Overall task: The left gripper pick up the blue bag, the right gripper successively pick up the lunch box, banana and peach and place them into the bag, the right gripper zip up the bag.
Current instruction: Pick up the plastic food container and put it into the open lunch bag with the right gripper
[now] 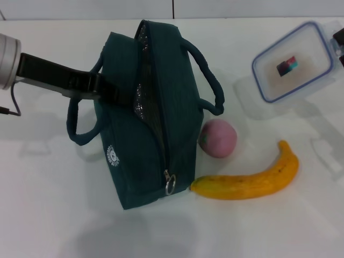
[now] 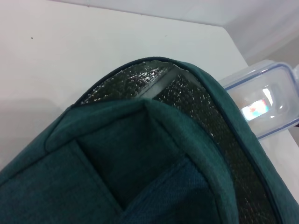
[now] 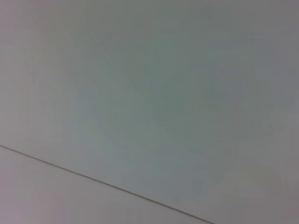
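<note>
Left gripper (image 1: 110,92) clenched on blue bag (image 1: 148,140) at centre, lunch box (image 1: 293,62) at 2 o'clock lifted by right gripper (image 1: 338,37), fingers impossible to tell.

Right wrist view: plain pale grey-white surface (image 3: 154,84) fills nearly the whole frame, no object on it. One thin dark straight line (image 3: 107,185) crosses low, from the 9 o'clock edge down toward 5 o'clock. Beyond it, a slightly lighter strip (image 3: 42,196).

Matt woven-cloth blue bag (image 1: 134,161) (crinkled shiny foil lining); clear glossy-plastic lunch box (image 1: 293,62).
</note>
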Motion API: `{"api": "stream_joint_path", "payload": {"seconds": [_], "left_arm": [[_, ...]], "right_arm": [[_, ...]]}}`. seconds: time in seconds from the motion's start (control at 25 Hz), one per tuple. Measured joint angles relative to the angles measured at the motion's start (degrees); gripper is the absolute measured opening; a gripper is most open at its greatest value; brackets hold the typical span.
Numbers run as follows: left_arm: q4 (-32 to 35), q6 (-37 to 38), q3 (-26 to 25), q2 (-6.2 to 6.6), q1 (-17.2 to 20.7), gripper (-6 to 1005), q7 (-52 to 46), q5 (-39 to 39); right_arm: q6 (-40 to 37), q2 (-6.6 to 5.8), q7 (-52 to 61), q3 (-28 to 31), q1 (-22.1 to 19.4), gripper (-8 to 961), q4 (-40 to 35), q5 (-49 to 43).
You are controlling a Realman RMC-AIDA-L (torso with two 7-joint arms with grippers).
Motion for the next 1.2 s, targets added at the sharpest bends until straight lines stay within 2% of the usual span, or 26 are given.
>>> {"api": "stream_joint_path", "payload": {"seconds": [0.64,1.2], "left_arm": [[-0.1,0.7,0.1,-0.42,-0.1,34,0.1,-0.1],[-0.3,0.6,0.5,-0.67,-0.8,35,0.0,0.1]], "right_arm": [[-8.0,0.28,6.8,0.0,0.7,94,-0.1,4.6],[-11.1,0.45,9.8,-0.4,7.8,95,0.5,5.1]]}}
